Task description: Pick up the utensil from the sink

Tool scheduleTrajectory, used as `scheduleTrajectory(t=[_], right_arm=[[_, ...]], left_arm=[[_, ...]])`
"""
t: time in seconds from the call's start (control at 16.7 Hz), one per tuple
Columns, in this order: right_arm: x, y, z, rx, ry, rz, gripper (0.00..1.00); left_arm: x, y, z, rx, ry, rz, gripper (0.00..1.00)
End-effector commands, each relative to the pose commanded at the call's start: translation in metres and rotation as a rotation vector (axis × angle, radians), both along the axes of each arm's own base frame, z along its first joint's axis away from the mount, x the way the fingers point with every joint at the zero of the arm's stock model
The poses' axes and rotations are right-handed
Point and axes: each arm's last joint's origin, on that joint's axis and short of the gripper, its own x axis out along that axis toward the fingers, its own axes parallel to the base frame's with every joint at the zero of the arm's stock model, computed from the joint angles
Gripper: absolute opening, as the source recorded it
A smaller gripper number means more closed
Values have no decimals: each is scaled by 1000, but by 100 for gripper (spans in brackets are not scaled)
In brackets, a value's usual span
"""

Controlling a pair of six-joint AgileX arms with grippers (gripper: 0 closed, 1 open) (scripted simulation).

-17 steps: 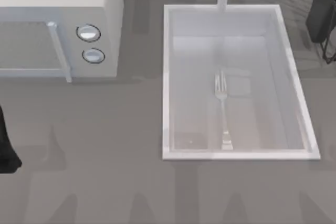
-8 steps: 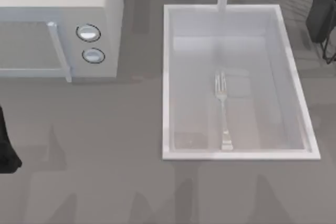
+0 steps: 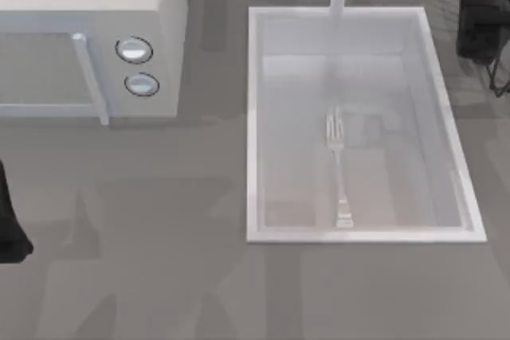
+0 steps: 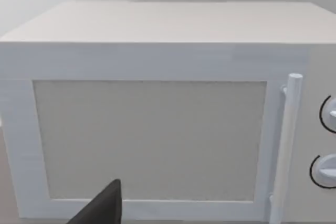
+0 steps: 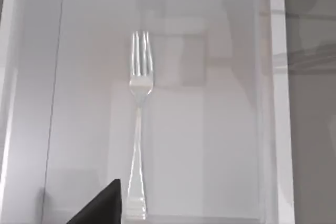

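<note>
- The utensil [image 3: 338,170], a slim silvery fork, lay flat on the floor of the sink [image 3: 253,125], untouched, tines toward the faucet end and the widened handle end close to the near rim.
- Right gripper [image 3: 481,21] sat at the table's far right corner, outside the basin, beyond its right rim. One dark finger [image 5: 102,205] edged into the right wrist view; whether the fingers were spread or pressed together, I could not tell. Nothing was held.
- From that gripper the fork lay inward across the right rim and toward the near side of the table, well apart from it.
- The fork's long axis ran along the basin's length, roughly parallel to the side walls. In the right wrist view the fork [image 5: 138,129] appeared whole and nearly centred.
- Judgement: the right arm was plainly the nearer one, so the reach belonged to it. A grasp would probably need the fingers set across the thin handle.
- Left gripper [image 3: 9,224] was parked at the table's left edge, well apart from the sink, facing the microwave [image 4: 157,119]. Its fingers' state could not be told either.
- Against half a second earlier: the dark bulk of the right arm had shifted at the far right corner, and the shadows on the basin floor had changed. The fork had not moved.
</note>
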Motion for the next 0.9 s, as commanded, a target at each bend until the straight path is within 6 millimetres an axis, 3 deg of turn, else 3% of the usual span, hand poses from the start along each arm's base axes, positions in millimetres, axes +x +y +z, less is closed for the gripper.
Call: scheduleTrajectory(t=[0.18, 0.42, 0.72, 0.9], right_arm=[[58, 36, -16, -24, 187, 9, 100], [116, 83, -64, -76, 399, 16, 100], [149, 124, -128, -142, 574, 22, 100], [155, 135, -147, -161, 615, 24, 100]], left_arm=[[0, 0, 0, 0, 0, 0, 100], [0, 0, 0, 0, 0, 0, 100], [0, 0, 0, 0, 0, 0, 100], [0, 0, 0, 0, 0, 0, 100]])
